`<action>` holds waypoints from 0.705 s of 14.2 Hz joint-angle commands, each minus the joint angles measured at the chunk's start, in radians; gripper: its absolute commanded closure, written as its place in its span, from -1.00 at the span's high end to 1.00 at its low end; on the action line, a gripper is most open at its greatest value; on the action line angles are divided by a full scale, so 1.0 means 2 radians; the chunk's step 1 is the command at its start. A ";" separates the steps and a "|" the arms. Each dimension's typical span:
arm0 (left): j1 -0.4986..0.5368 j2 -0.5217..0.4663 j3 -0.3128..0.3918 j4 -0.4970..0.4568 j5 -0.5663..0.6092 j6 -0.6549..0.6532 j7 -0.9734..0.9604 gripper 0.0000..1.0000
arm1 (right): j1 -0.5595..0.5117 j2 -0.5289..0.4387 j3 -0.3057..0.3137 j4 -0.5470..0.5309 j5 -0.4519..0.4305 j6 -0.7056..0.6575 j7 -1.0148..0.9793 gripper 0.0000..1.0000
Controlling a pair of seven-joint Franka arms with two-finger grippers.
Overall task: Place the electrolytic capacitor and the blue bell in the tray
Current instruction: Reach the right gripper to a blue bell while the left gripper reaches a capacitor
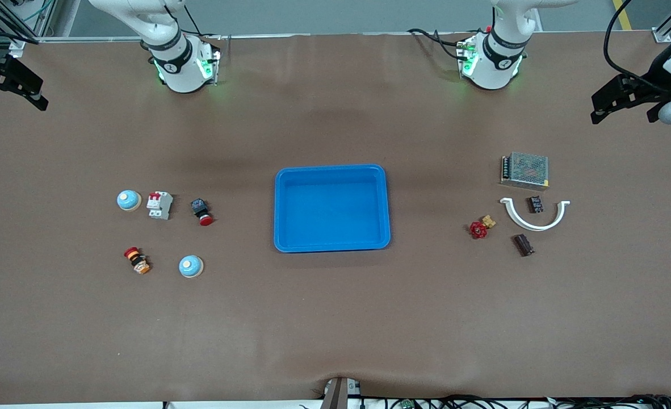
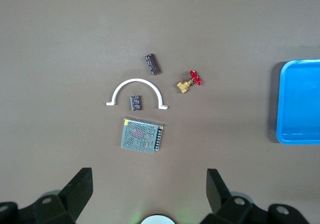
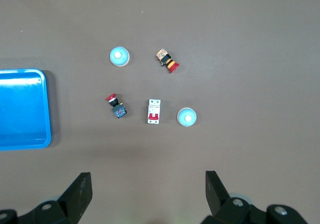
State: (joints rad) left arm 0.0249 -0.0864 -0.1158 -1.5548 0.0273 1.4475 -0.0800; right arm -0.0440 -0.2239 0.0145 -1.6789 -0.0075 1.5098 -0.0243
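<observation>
The bright-blue tray (image 1: 331,208) lies mid-table; its edge shows in the left wrist view (image 2: 300,103) and the right wrist view (image 3: 22,108). A dark electrolytic capacitor (image 1: 523,245) (image 2: 153,64) lies toward the left arm's end. Two blue bells lie toward the right arm's end: one (image 1: 129,200) (image 3: 187,117) beside a circuit breaker, one (image 1: 191,266) (image 3: 119,56) nearer the front camera. My left gripper (image 1: 613,99) (image 2: 149,176) is open and empty, high over its end of the table. My right gripper (image 1: 23,85) (image 3: 148,179) is open and empty, high over its end.
Near the capacitor lie a red-handled valve (image 1: 481,228), a white curved clamp (image 1: 534,215), a small black relay (image 1: 535,204) and a mesh power supply (image 1: 525,170). Near the bells lie a circuit breaker (image 1: 159,205) and two push buttons (image 1: 201,212) (image 1: 137,260).
</observation>
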 commanded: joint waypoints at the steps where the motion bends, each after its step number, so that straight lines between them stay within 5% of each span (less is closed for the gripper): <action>1: 0.001 0.001 -0.001 0.008 0.010 -0.014 0.003 1.00 | 0.000 0.004 0.001 0.010 -0.006 -0.007 -0.004 1.00; 10: 0.013 0.015 0.003 0.001 0.008 -0.014 0.012 1.00 | 0.000 0.005 0.003 0.008 -0.006 -0.006 -0.004 1.00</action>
State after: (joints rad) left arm 0.0358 -0.0807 -0.1093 -1.5573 0.0274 1.4343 -0.0792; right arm -0.0440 -0.2237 0.0163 -1.6789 -0.0075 1.5096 -0.0254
